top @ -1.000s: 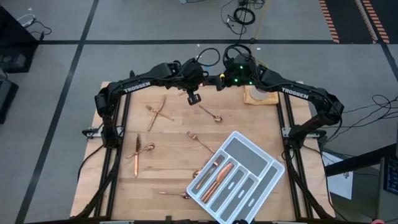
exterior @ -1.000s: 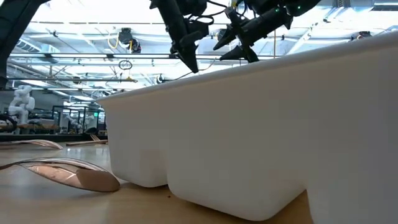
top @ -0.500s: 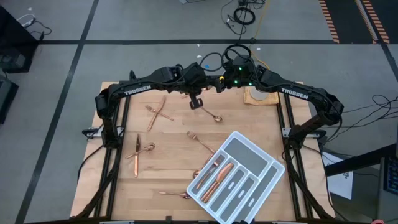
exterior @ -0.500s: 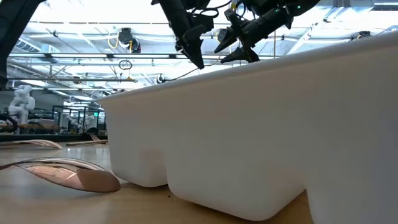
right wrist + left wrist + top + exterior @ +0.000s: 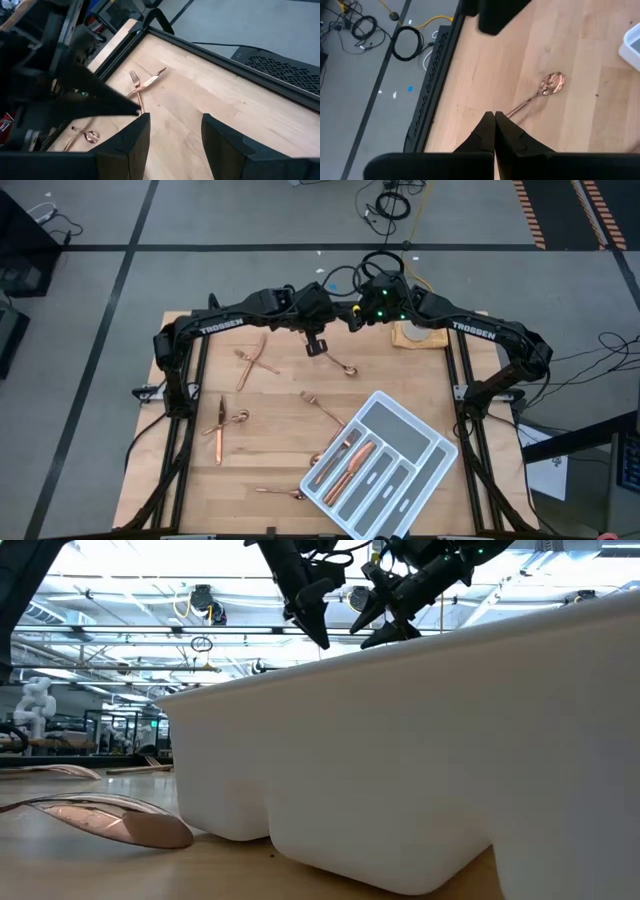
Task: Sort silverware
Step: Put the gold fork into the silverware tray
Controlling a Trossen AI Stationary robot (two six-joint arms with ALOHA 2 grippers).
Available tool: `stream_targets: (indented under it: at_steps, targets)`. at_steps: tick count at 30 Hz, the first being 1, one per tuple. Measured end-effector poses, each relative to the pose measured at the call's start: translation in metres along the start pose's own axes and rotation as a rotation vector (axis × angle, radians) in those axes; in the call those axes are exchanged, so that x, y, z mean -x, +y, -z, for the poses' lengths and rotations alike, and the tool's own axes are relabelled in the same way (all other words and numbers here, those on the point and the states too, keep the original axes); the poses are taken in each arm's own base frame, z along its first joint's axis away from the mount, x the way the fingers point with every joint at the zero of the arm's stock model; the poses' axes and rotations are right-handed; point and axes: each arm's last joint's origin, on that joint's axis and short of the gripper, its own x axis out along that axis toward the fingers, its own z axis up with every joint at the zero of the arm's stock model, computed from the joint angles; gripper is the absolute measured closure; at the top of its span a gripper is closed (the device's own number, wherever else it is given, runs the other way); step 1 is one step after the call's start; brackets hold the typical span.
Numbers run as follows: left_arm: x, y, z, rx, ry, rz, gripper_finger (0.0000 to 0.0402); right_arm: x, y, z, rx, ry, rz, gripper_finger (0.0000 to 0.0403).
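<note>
Left gripper (image 5: 316, 347) shifted rightward, now stalled over spoon (image 5: 341, 364), fingers pressed together, empty. Right gripper (image 5: 352, 317) partly open, idle. Pickup pending; tray (image 5: 436, 459) partly filled.

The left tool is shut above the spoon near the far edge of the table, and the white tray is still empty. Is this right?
One part is wrong: the white tray is not empty. The high view shows several copper pieces lying in its compartments. The rest holds: the left tool is shut, above the handle of the spoon near the table's far edge.
</note>
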Motion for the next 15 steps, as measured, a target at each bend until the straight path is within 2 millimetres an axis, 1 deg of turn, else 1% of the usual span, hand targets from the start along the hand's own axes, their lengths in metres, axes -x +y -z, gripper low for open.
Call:
stream_targets:
  at_steps: [5,7,9,12,13,15]
  targets:
    - [0.0,-0.002,-0.001,-0.009,-0.011,0.002,0.04,0.0,0.001,0.002,0.014,0.014,-0.005,0.0238]
    - [0.0,-0.003,0.001,-0.014,0.015,0.006,0.04,-0.001,0.002,0.008,0.052,0.062,0.014,0.0238]
    - [0.0,-0.001,0.005,-0.019,0.055,0.012,0.04,-0.001,-0.001,0.02,0.096,0.165,0.074,0.0238]
    - [0.0,0.003,0.013,-0.046,0.121,0.021,0.04,-0.014,-0.003,0.044,0.147,0.327,0.189,0.0238]
    - [0.0,0.005,0.015,-0.05,0.137,0.021,0.04,-0.023,-0.002,0.052,0.168,0.372,0.203,0.0238]
    - [0.001,0.013,0.019,-0.039,0.157,0.025,0.04,-0.04,0.002,0.064,0.196,0.406,0.193,0.0238]
